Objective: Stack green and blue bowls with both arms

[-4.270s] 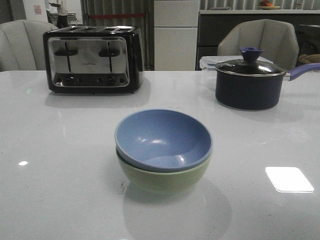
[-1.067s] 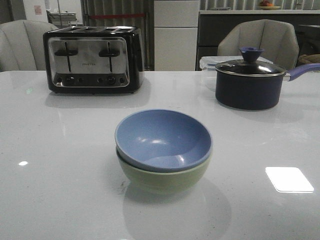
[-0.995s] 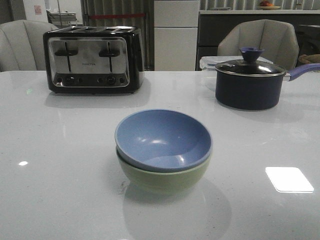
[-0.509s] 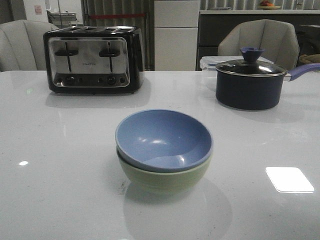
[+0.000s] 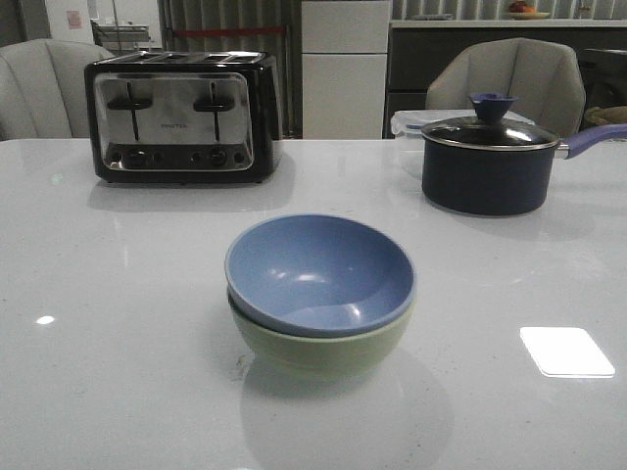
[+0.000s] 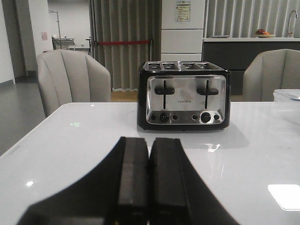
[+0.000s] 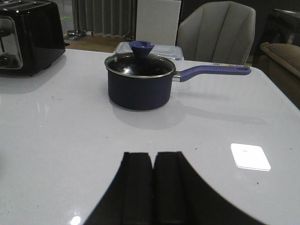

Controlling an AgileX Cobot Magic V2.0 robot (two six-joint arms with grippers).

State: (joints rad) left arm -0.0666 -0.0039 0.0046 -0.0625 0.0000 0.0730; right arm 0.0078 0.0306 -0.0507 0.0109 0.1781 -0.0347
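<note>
Both claws, left claw (image 6: 149, 178) and right claw (image 7: 153, 187), closed, empty.

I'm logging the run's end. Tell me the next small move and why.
Probably none beyond keeping both arms back: the blue bowl already sits nested in the green bowl, and the left tool and right tool are shut, empty, away from the stack.

All I can see of my own body is the two claws, each in its own wrist camera. My left claw (image 6: 149, 178) is black: two flat, slab-like fingers (image 6: 133, 176) with squared tips, widening into curved black shoulders toward the wrist. My right claw (image 7: 153, 187) looks the same, two matte black rectangular fingers (image 7: 137, 187) flaring into a dark sloping body. No cables, screws or markings show on either
</note>
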